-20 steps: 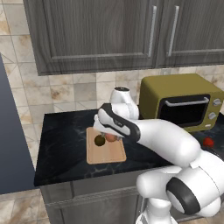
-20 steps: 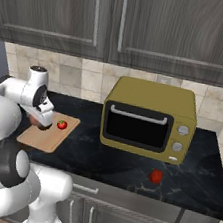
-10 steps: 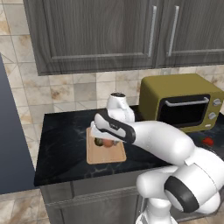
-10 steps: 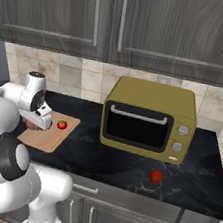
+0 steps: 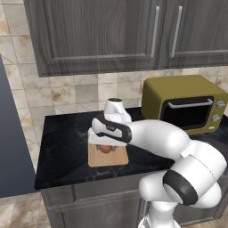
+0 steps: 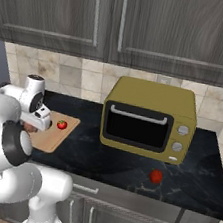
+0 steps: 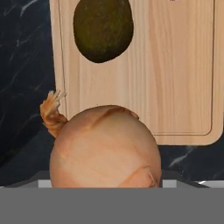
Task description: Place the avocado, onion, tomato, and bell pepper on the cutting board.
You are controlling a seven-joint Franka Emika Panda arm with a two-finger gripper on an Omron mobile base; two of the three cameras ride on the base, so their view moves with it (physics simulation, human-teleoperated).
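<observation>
Cutting board (image 7: 175,74): flat rectangle of pale wood with fine straight grain, rounded corners and a shallow groove near its rim; lies on the black, white-veined stone counter (image 5: 62,142), to the left of the toaster oven.

Onion (image 7: 105,148): smooth, papery, tan-orange globe with a dry frayed tuft at one side; sits close up against the hand camera, above the near edge of the board; in the left base view it shows as a small orange-brown ball (image 5: 105,148) directly beneath the hand.

Gripper (image 5: 106,145): jaws stand partly apart, one to each side of the onion, and appear to hold it, though the fingertips themselves are hidden, so contact cannot be confirmed.

Avocado (image 7: 103,29): dark olive, matte, finely pebbled oval; rests on the board, well apart from the onion.

Tomato (image 6: 61,124): glossy bright red ball with a small green top; rests on the board near its edge towards the oven.

Bell pepper (image 6: 156,176): plain red, slightly lumpy round piece; lies on the bare counter in front of the oven's right end, well apart from the board.

Toaster oven (image 6: 150,120): boxy olive-yellow casing, dark glass door, metal bar handle, pale round knobs.

Cabinets (image 5: 111,35): grey wood-grain panelled doors with slim metal handles; tiled beige wall below.
</observation>
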